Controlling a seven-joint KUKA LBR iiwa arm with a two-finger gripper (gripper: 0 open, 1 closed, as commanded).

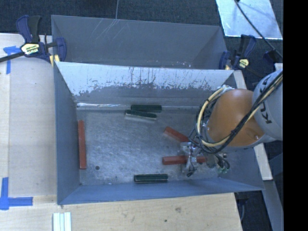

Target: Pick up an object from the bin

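Observation:
My gripper [191,163] is low in the bin's right front part, under the orange wrist cover. Its tips sit right at the right end of a red flat bar [172,160] lying on the floor. A second red bar [175,134] lies tilted just behind it, partly under the wrist. A dark green bar [151,178] rests near the front wall, left of the gripper. The fingers are tangled with cables in the view.
A long red bar [82,144] lies along the left wall. At the back of the floor a dark green bar [146,109] sits beside another. The arm enters from the right.

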